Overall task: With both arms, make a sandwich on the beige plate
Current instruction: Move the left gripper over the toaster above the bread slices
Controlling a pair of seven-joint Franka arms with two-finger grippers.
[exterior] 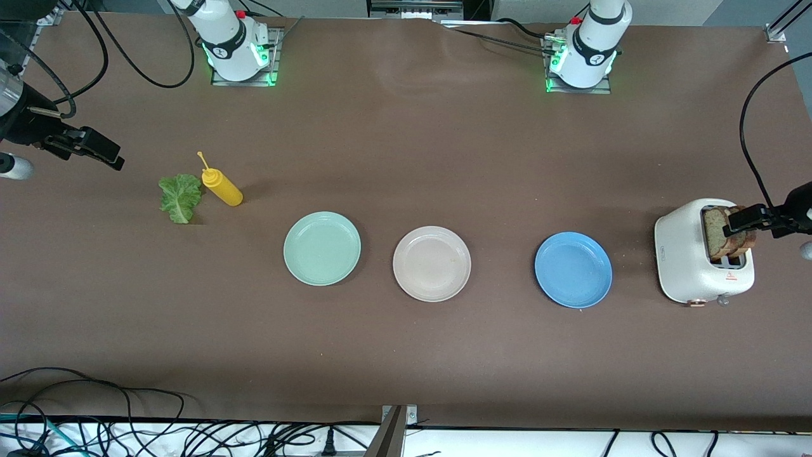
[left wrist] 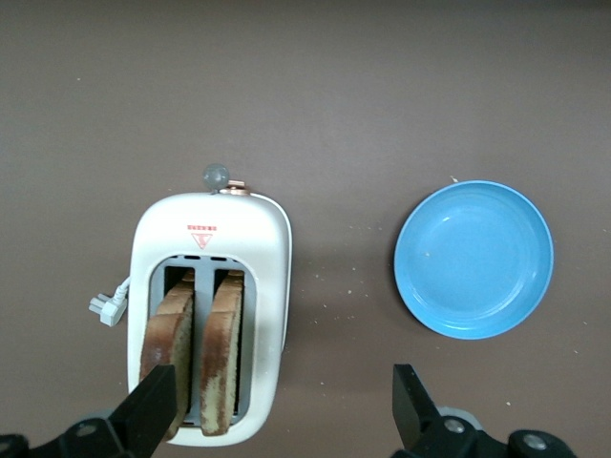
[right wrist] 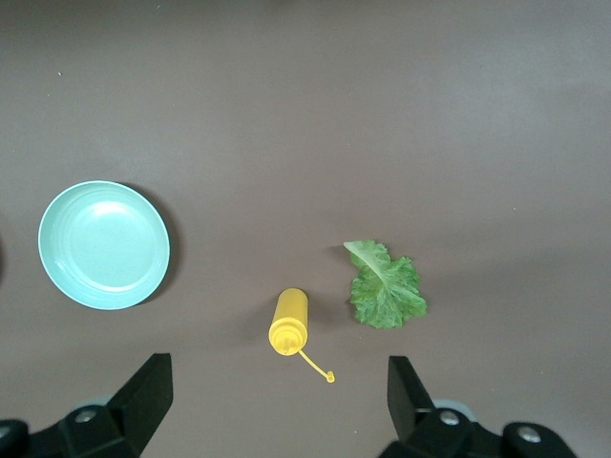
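The round beige plate [exterior: 431, 263] lies bare at the table's middle, between a mint-green plate [exterior: 321, 248] and a blue plate [exterior: 573, 270]. Two brown bread slices [exterior: 723, 231] [left wrist: 221, 343] stand upright in the slots of a white toaster [exterior: 691, 260] [left wrist: 267, 248] at the left arm's end. My left gripper [exterior: 742, 219] [left wrist: 282, 382] hangs open above the toaster, holding nothing. A ruffled green lettuce leaf [exterior: 180, 197] [right wrist: 385, 284] lies flat at the right arm's end. My right gripper [exterior: 104, 153] [right wrist: 279, 374] hovers open and empty above the table near the leaf.
A yellow squeeze bottle [exterior: 222, 187] [right wrist: 289, 321] stands right beside the lettuce, toward the plates. The blue plate [left wrist: 474, 259] sits close to the toaster. Cables run along the table's near edge.
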